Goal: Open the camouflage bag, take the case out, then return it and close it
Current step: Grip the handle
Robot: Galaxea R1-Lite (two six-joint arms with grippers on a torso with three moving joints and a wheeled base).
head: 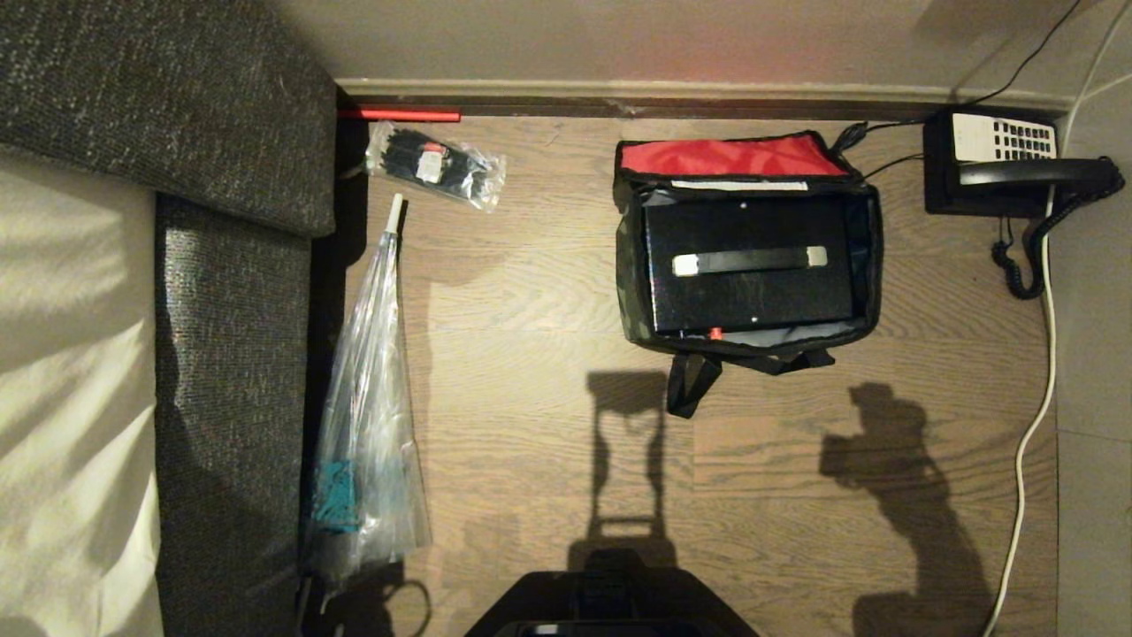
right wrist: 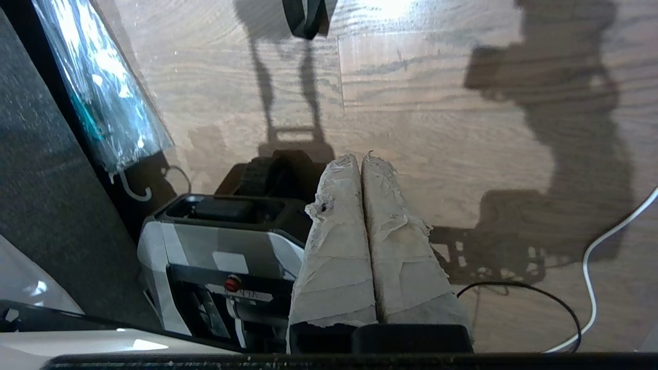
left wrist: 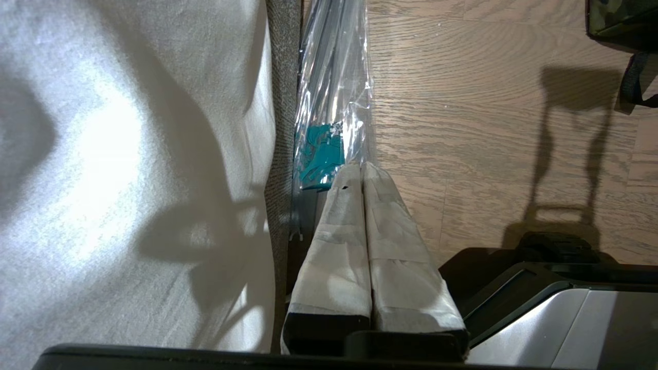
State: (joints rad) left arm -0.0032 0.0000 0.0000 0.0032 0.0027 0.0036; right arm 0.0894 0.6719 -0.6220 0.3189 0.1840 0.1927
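The camouflage bag [head: 871, 265] stands open on the wooden floor near the back wall, its red-lined lid [head: 730, 157] folded back. The black case [head: 747, 296] sits inside it, a dark bar with whitish ends [head: 750, 260] across its top. A black strap [head: 688, 380] trails from the bag's front. Neither arm appears in the head view. My left gripper [left wrist: 361, 167] is shut with nothing in it, hanging low beside the sofa. My right gripper [right wrist: 361, 158] is also shut and empty, above bare floor near my base, well short of the bag.
A grey sofa [head: 230, 292] with a pale sheet fills the left. A plastic-wrapped umbrella [head: 371, 416] and a packet of black ties [head: 435, 165] lie beside it. A black desk telephone [head: 1004, 164] sits at the back right, with a white cable [head: 1035, 425] along the right.
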